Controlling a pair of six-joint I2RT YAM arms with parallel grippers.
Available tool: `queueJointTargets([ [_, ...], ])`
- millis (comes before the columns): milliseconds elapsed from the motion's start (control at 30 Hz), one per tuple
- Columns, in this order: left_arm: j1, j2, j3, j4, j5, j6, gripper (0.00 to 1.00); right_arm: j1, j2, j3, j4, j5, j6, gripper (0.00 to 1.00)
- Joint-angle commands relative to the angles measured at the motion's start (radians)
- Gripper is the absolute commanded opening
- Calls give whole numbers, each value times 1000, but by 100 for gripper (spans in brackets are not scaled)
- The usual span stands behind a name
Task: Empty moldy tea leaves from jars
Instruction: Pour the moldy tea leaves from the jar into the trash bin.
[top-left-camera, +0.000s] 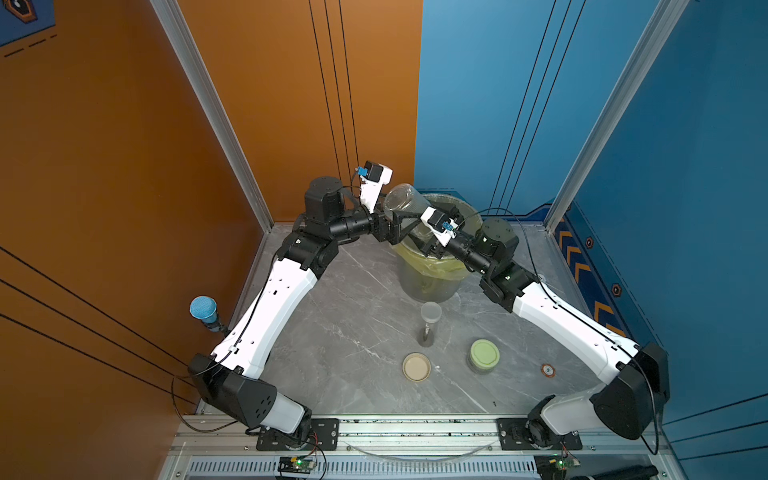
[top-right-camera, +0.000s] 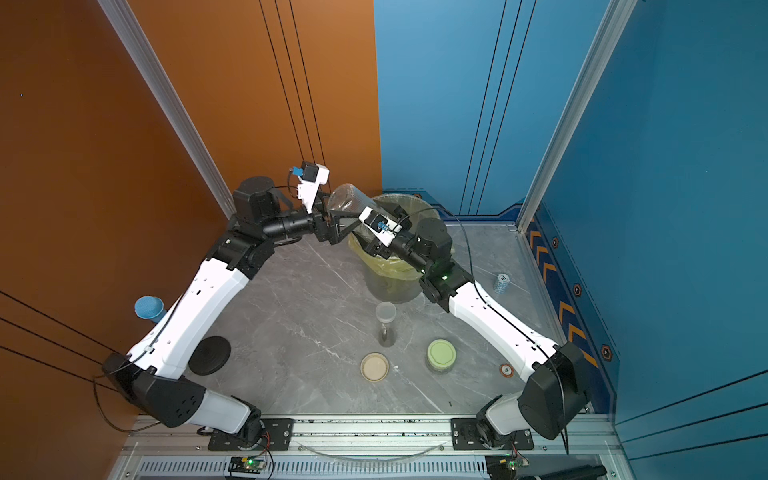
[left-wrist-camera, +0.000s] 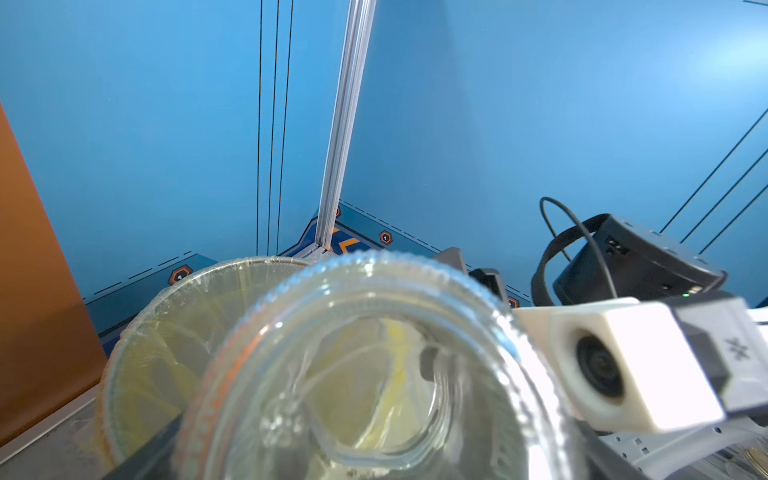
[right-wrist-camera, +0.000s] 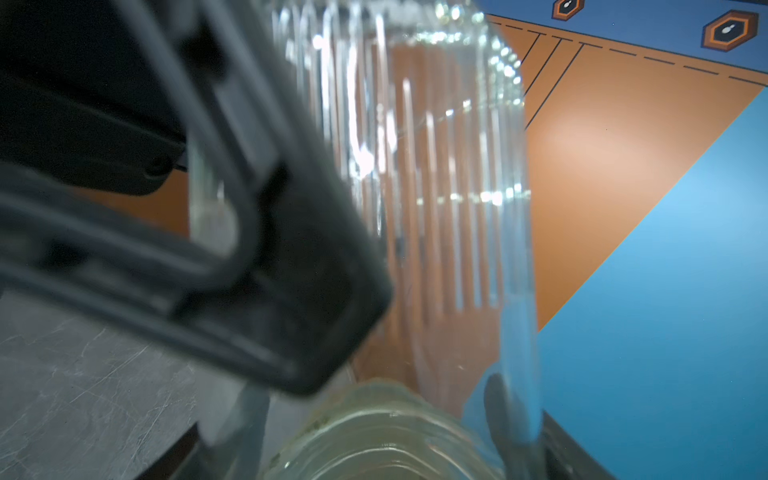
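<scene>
The right gripper (top-left-camera: 428, 237) holds the wide jar (top-left-camera: 405, 201) tipped over the bin (top-left-camera: 432, 282). The left gripper (top-left-camera: 415, 222) I cannot tell. Keep the jar's mouth inside

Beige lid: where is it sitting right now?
In both top views the beige lid lies on the table, apart from and left of the green-lidded jar, nearer the robot than the tall narrow jar.

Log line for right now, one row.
phase: emptying | wide jar: tilted mouth-down over bin | right end effector: gripping jar | left end effector: open by jar base
</scene>
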Motion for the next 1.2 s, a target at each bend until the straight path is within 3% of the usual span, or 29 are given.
queueJointTargets([
  [0,11,14,38,67,72,-47,99,4,-29,18,113,8,-10,14],
  [167,28,32,41,124,132,-116,97,4,-23,31,120,4,-13,12],
  [433,28,51,62,95,141,-107,96,0,-16,45,118,-7,-10,11],
  [633,23,62,77,85,147,-101,88,-3,-11,50,118,-7,-13,11],
  [667,24,64,80,85,149,-100,81,-3,-12,51,116,-7,-13,11],
  [1067,20,69,82,89,141,-92,44,-5,29,84,89,17,-39,11],
  [1133,20,65,82,89,124,-86,40,-7,44,95,74,34,-39,16],
  [1167,21,65,81,90,113,-82,39,-8,49,99,67,38,-37,24],
])
